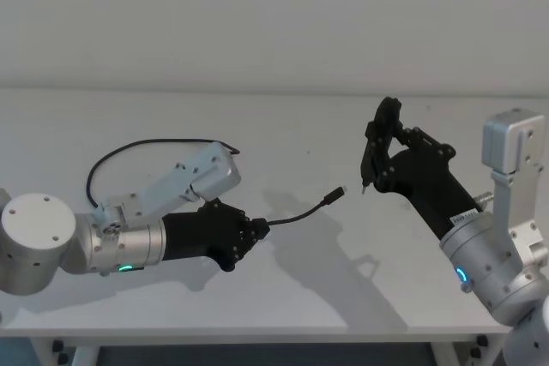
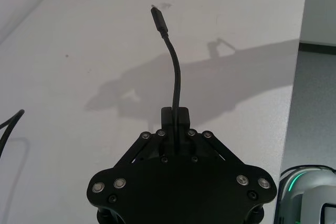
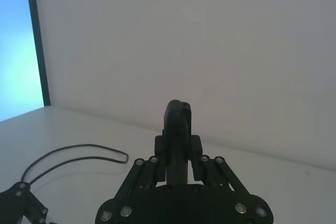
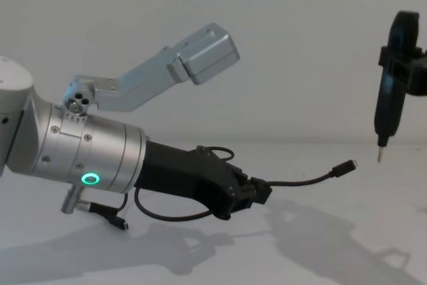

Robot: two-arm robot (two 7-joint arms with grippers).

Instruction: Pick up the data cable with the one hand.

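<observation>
Left tool (image 1: 257,231) clamped on the data cable (image 1: 300,213)!
Looks light and floppy; gripping near the plug (image 1: 340,191) suits it. Right tool (image 1: 383,139) pinches a pin probe (image 1: 370,165).

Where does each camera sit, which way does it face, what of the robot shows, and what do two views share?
Head: on the robot's head, looking down on the table; both arms show.
Chest: lower, looking across the table; left gripper large, slim black tool at right.
Left wrist: behind the left fingers, along the data cable they clamp.
Right wrist: behind the right gripper, facing the wall.
Shared: head and chest show the cable's free plug.
</observation>
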